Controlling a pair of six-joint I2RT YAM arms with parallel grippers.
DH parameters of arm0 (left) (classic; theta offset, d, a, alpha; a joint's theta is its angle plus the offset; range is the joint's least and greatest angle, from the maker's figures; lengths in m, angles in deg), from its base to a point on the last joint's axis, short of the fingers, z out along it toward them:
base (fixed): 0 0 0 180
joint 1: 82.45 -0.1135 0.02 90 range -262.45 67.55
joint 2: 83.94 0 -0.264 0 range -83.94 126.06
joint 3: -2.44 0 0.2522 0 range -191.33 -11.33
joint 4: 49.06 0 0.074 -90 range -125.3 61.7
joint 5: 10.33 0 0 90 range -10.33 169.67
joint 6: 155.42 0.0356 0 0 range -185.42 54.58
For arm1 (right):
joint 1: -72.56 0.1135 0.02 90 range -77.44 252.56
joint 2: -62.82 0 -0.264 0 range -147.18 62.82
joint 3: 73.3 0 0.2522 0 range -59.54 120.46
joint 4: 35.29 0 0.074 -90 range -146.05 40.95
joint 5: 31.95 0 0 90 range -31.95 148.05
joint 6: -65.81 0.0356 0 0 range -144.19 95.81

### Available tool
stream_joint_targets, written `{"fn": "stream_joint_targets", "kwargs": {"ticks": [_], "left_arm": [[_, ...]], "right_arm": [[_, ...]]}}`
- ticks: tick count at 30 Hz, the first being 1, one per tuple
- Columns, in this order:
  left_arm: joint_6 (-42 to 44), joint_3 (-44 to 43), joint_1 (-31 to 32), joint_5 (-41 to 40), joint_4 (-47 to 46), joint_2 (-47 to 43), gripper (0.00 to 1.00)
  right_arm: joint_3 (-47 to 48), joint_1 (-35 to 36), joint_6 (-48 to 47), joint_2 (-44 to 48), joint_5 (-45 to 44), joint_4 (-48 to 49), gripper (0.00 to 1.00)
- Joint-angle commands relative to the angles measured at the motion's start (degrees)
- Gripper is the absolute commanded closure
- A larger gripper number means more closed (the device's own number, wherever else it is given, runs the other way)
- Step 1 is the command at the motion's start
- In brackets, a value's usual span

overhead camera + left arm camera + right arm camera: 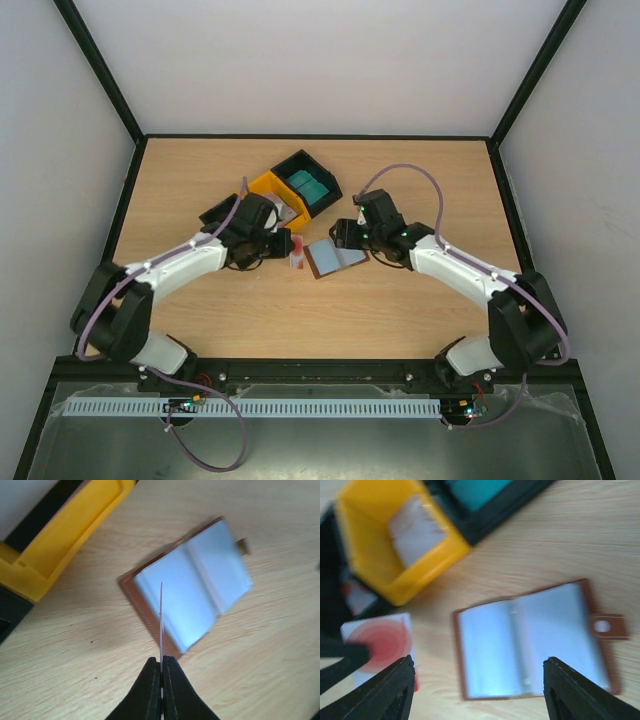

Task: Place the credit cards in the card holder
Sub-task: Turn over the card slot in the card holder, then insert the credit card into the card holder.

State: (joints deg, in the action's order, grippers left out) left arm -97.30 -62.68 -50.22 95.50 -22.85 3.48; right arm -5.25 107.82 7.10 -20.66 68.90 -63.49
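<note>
From above, the left gripper (pixel 278 245) is pinching a white-and-red card (pixel 296 250) just left of centre. The card holder (pixel 335 258) is lying open on the table (pixel 420 180) just beside it. The right gripper (pixel 348 235) is hovering at the holder's upper right edge. Above them a yellow bin (pixel 265 186) is sitting against a black bin (pixel 322 170) that is holding teal cards (pixel 310 187).

In the left wrist view, the fingers (pixel 150 690) are pressing together on the card (pixel 161 620), which is showing edge-on at lower centre as a thin line aimed at the holder's (pixel 192 590) near page.

In the right wrist view, the fingers (pixel 395 690) are standing wide apart at the lower corners with nothing between them. The holder (pixel 530 640) is lying below them at lower right, its clear pockets facing up. The card (pixel 380 645) is showing at lower left, and a grey card (pixel 415 527) is resting in the yellow bin at upper left.

The card is looking light, stiff and slick, so it is probably best pinched by one short edge, with most of its length free to slide in. The holder is looking soft and light, likely to skid under a push — pinning its brown border would help.
</note>
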Motion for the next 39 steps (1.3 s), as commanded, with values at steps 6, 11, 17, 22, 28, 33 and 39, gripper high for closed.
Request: {"fn": "stream_joint_targets", "kwargs": {"ticks": [6, 11, 17, 22, 28, 33, 39], "left_arm": [[-1.8, -1.1, -0.2, 11.7, -4.4, -16.1, 0.97], [-6.9, -1.6, -1.0, 19.2, -11.3, -20.8, 0.97], [-14.5, 0.1, -1.9, 24.1, -19.9, -24.3, 0.97], [-16.4, 1.3, -2.5, 23.6, -21.1, -24.7, 0.97], [-15.2, 2.1, -2.6, 19.2, -16.7, -23.4, 0.59], [-10.1, 2.2, -2.5, 8.1, -7.4, -20.5, 0.32], [-8.2, 3.2, 1.4, 1.7, -7.6, -12.3, 0.33]], "right_arm": [[-6.8, 0.2, 8.7, 12.2, 25.7, 23.1, 0.31], [-7.4, 0.2, 15.3, 13.3, 33.3, 30.6, 0.36], [-9.5, 0.2, 17.9, 16.4, 36.2, 33.0, 0.51], [-12.8, 0.2, 23.2, 19.3, 38.4, 39.7, 0.84], [-12.0, -0.3, 18.8, 21.5, 32.4, 32.3, 0.98], [-9.3, -4.6, 7.6, 16.9, 27.0, 16.8, 0.98], [-9.6, -10.4, 0.4, 2.8, 28.9, 13.5, 0.98]]}}
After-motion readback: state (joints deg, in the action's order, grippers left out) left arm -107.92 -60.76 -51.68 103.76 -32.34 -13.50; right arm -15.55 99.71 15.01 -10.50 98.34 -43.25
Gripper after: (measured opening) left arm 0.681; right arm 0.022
